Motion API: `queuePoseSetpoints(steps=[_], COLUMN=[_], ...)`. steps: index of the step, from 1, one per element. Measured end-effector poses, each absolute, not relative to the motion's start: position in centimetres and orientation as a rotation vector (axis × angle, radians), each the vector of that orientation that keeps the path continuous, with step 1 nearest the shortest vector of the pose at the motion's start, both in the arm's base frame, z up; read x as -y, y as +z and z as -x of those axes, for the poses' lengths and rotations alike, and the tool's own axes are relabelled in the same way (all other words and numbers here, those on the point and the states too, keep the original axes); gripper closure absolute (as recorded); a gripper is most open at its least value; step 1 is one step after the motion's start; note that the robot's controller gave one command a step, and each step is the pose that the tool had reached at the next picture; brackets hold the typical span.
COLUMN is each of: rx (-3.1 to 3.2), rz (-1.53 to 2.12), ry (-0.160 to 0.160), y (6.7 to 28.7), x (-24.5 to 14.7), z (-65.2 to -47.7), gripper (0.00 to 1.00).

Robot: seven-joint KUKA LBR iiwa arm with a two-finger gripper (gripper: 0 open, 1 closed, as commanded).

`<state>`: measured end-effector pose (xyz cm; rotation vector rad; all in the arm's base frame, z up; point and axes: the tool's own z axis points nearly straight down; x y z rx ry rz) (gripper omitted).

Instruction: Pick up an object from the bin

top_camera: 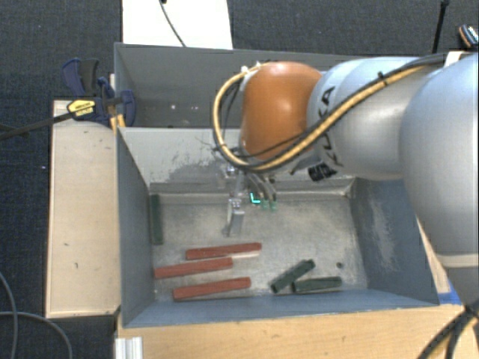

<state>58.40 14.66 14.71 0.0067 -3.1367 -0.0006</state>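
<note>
The pincer (pixel 238 217) hangs low over the middle of the bin (pixel 322 230), seemingly empty; apart or together, I cannot tell. The top red-brown bar (pixel 223 252), 1 of 3, lies just in front. Best to straddle its narrow width, then descend squarely.

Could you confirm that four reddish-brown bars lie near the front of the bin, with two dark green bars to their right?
Not quite: the camera view shows three reddish-brown bars, not four. The two dark green bars do lie to their right.
</note>
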Motion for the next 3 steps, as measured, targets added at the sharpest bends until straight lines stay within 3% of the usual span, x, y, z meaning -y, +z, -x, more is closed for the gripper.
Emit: queuePoseSetpoints(steps=[1, 2, 3], rx=[3.122, 3.128, 3.139], rz=[-0.32, -0.309, -0.307], ry=[-0.001, -0.002, -0.002], y=[6.9, 7.1, 23.0], x=[-15.2, -15.2, -13.7], z=[-51.7, -51.9, -56.4], gripper=[0.0, 1.0, 1.0])
